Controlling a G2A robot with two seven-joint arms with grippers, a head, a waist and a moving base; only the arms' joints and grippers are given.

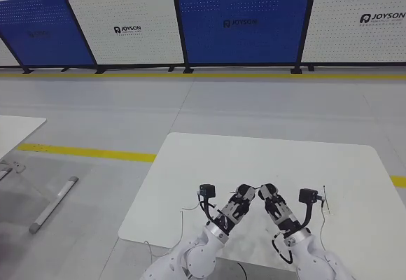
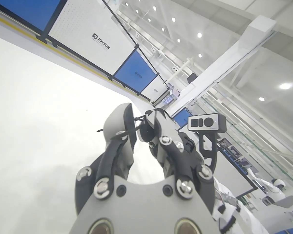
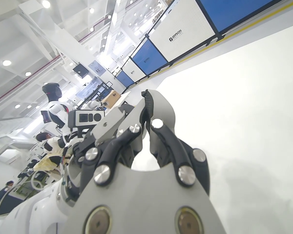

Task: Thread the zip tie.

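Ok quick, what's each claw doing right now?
Left claw: partly open, closing on the zip tie.
Right claw: closed; whether it holds anything cannot be told.

At lower centre, the left gripper (image 1: 246, 190) and right gripper (image 1: 265, 191) meet tip to tip (the left still partly open, the right with fingers pinched together), forearms angled inward.

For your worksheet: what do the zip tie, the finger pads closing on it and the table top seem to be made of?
Zip tie: probably black nylon plastic, matt; a thin strip that curves between the fingers.
Finger pads: likely black rubber, with a dull, finely textured face.
Table: white, smooth and matt on top, perhaps laminate; the look leaves it open.
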